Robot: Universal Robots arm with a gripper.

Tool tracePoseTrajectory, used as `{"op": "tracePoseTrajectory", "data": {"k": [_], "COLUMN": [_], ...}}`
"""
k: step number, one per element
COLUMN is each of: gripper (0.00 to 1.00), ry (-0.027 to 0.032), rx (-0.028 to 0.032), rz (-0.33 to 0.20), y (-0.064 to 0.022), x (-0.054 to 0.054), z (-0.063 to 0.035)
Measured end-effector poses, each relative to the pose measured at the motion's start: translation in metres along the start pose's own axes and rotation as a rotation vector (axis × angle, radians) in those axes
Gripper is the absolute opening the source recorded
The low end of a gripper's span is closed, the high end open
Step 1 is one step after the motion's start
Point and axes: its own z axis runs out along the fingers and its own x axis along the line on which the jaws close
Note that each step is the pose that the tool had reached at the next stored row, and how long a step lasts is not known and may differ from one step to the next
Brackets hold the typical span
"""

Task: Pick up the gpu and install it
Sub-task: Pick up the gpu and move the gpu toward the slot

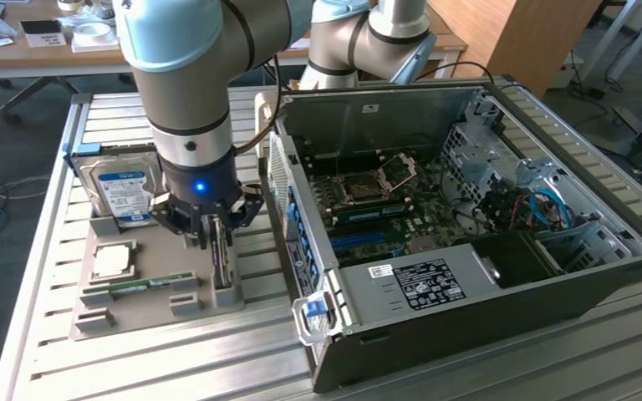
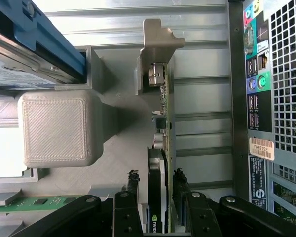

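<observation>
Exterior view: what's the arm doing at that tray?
The arm's gripper is down over the gpu, which stands on edge in a slot of the grey holder tray, beside the open computer case. The gripper is open and straddles the card, one finger on each side, not clamped on it. The gpu sits in its slot, not yet installed. The hard drive rests in another slot of the tray.

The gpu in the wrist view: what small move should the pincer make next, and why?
Probably close the pincer on the gpu. Its fingers stand open on either side of the card, which sits on edge in the grey holder, so a grip seems the only thing missing.
</observation>
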Motion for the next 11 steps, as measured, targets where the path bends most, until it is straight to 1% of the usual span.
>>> {"op": "tracePoseTrajectory", "data": {"k": [11], "gripper": [0.42], "ry": [-0.0002], "rx": [-0.0002], "rz": [0.0], "y": [0.0], "x": [-0.0004], "z": [0.0001]}}
